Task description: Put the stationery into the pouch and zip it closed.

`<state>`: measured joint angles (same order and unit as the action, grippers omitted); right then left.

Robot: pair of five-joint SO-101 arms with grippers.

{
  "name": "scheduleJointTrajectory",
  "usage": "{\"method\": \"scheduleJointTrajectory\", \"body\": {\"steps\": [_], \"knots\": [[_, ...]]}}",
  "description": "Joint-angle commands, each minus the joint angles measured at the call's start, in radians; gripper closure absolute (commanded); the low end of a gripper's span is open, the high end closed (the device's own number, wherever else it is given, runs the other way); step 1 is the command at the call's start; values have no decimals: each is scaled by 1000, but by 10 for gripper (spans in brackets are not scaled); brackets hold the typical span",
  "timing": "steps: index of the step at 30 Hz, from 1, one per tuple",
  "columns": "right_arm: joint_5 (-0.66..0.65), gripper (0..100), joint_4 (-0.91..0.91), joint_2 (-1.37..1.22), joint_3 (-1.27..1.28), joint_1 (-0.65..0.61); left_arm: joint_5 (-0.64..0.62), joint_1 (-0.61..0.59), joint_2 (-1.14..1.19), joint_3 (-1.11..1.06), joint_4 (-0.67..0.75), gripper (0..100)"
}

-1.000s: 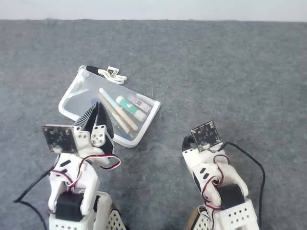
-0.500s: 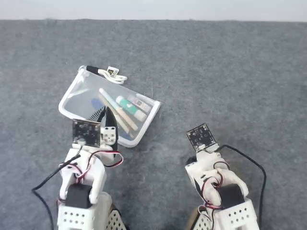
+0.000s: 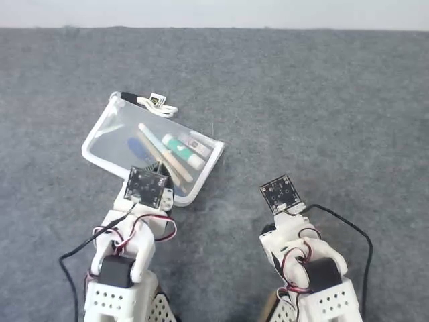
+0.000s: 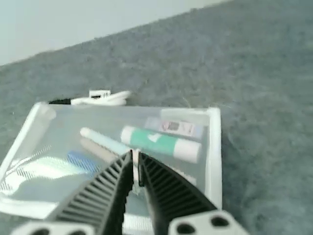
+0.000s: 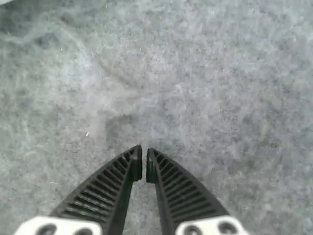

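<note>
A clear pouch point(image 3: 107, 144) with white edges lies flat on the grey carpet, left of centre. Inside it are a green-and-white marker point(image 3: 182, 151), pale pens point(image 3: 161, 151) and a small blue item point(image 3: 133, 143). A white cord point(image 3: 159, 105) on the black zipper pull trails from the pouch's far corner. My left arm point(image 3: 149, 188) stands at the pouch's near edge. Its gripper point(image 4: 135, 159) is shut and empty, with its tips over the pouch point(image 4: 210, 147) near the marker point(image 4: 161, 143). My right gripper point(image 5: 144, 157) is shut with nothing in it, low over bare carpet, and its arm point(image 3: 285, 194) stands right of the pouch.
Grey carpet point(image 3: 322, 100) covers the table, with open room to the right of and beyond the pouch. Cables point(image 3: 348, 225) trail from both arm bases near the front edge.
My left arm has lowered its gripper over the pouch, and its fingers have stayed together. The right arm has folded back slightly. The pouch has not moved.
</note>
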<state>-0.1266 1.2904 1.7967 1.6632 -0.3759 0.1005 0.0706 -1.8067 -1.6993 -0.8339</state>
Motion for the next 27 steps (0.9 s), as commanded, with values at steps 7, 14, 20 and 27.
{"method": "scheduleJointTrajectory", "body": {"steps": [7, 14, 20, 27], "knots": [[6, 991, 7, 16, 21, 15, 15, 6, -14, 15, -207, 987], [6, 991, 7, 16, 21, 15, 14, 11, -14, 15, -313, 987], [6, 991, 7, 16, 21, 15, 9, 6, -14, 15, -351, 988], [6, 991, 7, 16, 21, 15, 9, 6, -14, 15, -407, 988]]}}
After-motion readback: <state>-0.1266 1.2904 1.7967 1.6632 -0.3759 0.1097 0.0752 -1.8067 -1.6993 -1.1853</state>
